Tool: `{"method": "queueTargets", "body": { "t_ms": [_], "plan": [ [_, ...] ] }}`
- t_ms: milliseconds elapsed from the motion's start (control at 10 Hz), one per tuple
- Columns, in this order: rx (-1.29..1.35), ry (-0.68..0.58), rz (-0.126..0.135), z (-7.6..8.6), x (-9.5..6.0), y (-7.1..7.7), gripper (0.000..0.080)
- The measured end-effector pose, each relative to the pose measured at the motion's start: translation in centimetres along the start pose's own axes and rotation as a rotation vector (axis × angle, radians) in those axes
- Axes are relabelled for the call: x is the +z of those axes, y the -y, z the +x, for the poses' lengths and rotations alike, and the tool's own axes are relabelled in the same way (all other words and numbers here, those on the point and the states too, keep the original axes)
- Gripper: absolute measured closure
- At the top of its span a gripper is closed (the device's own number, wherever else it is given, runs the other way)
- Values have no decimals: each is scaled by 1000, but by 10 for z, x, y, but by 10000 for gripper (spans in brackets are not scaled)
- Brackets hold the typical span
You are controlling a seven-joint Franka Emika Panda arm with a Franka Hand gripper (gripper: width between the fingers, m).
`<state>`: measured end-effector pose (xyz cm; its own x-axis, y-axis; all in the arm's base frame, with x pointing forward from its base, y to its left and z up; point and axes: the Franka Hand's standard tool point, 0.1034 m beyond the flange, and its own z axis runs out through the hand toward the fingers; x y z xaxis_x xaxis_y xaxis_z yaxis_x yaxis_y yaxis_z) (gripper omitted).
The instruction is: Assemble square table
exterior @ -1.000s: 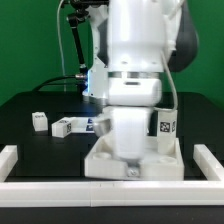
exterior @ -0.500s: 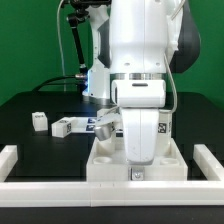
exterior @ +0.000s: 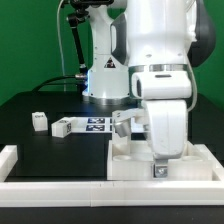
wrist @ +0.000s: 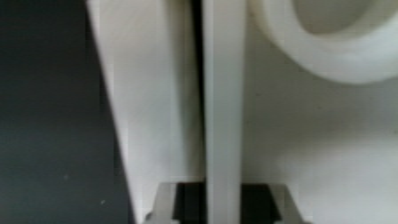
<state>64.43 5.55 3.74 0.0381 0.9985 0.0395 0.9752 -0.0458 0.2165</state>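
The square table top (exterior: 125,169) lies flat on the black bench (exterior: 50,152) at about 4 o'clock in the exterior view, with its open side up. Being square, it has no long axis; its near rim runs straight across, from 9 o'clock to 3 o'clock. The gripper (exterior: 160,172) comes down onto that near rim and is clenched on it. In the wrist view the rim of the table top (wrist: 151,100) runs edge-on between the dark fingers (wrist: 173,205) of the gripper (wrist: 210,203), and a round socket (wrist: 338,50) shows in the tray floor just beside the rim.

Two loose legs sit well apart from the top at 9 o'clock: one leg (exterior: 39,121) farther out, and a second leg (exterior: 63,127) touching or just beside the marker board (exterior: 97,124). Their tags are black-and-white patterns; no writing can be read. A low white rail (exterior: 12,160) borders the bench at 8 o'clock.
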Motion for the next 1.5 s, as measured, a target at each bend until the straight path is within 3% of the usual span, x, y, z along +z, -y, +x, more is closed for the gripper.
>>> {"method": "queueTargets", "body": {
  "t_ms": [200,600,700,800,900,1000,1100,1500],
  "plan": [
    [21,-4,26,9,6,0,740],
    [25,5,31,7,9,1,735],
    [24,7,47,7,9,5,735],
    [23,10,67,8,8,11,504],
    [21,13,86,8,7,16,504],
    [20,16,104,8,6,21,321],
    [19,18,115,8,5,25,208],
    [18,18,120,8,5,27,153]
  ]
}}
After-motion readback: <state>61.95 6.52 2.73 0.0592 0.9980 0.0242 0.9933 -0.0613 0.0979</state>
